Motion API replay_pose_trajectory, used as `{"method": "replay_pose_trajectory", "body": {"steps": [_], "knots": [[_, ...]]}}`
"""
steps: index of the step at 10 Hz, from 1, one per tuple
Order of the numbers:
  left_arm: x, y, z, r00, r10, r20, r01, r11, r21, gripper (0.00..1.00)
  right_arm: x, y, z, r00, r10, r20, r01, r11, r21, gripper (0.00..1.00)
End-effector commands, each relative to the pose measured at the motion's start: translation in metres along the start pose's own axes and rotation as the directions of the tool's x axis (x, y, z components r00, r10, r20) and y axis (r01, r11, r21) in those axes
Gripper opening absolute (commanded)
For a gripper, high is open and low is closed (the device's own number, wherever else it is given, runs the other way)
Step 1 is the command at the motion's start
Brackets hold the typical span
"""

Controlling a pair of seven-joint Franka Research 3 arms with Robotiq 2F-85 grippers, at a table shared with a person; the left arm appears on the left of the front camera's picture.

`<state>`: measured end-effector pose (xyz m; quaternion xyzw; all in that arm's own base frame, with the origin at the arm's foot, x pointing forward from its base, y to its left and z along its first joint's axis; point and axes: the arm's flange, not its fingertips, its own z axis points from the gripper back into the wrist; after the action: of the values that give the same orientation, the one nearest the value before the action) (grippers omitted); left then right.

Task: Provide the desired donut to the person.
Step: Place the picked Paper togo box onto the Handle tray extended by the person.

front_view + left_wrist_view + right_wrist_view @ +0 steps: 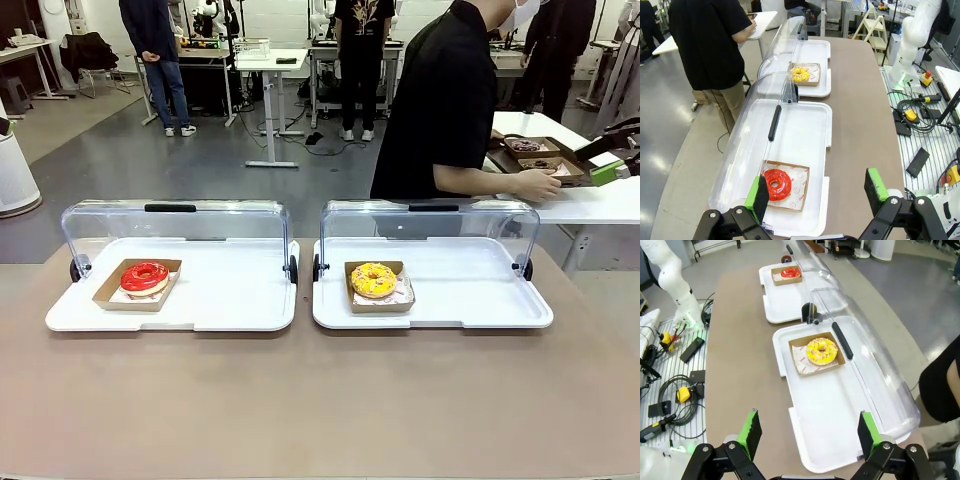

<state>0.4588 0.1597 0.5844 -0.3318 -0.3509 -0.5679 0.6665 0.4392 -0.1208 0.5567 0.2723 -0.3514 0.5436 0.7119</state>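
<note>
A red-glazed donut (145,277) lies in a cardboard tray on the left white tray (100,315); it also shows as the red donut (777,184) just beyond my left gripper (816,191), which is open and empty. A yellow-glazed donut (374,280) sits in its cardboard tray on the right white tray (480,300); this yellow donut (821,351) lies ahead of my open, empty right gripper (807,430). The person (445,100) in a black top stands at the far right, turned away, a hand (540,186) on a side table.
Both trays have clear lids (175,225) swung back and open. A box of donuts (535,155) sits on the white side table (600,205) by the person. A bystander (155,50) stands far back. The brown table (320,400) is bare in front of the trays.
</note>
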Motion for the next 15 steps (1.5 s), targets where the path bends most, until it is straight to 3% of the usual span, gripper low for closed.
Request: {"method": "replay_pose_trajectory", "body": {"steps": [1,15], "knots": [[0.0005,-0.0023,0.0001,1.000,-0.004,0.006,0.004,1.000,0.000,1.00,-0.0001,0.0008,-0.0002,1.000,0.016,0.011,-0.016,1.000,0.006,1.00],[0.0005,-0.0023,0.0001,1.000,-0.004,0.006,0.004,1.000,0.000,1.00,-0.0001,0.0008,-0.0002,1.000,0.016,0.011,-0.016,1.000,0.006,1.00]]}}
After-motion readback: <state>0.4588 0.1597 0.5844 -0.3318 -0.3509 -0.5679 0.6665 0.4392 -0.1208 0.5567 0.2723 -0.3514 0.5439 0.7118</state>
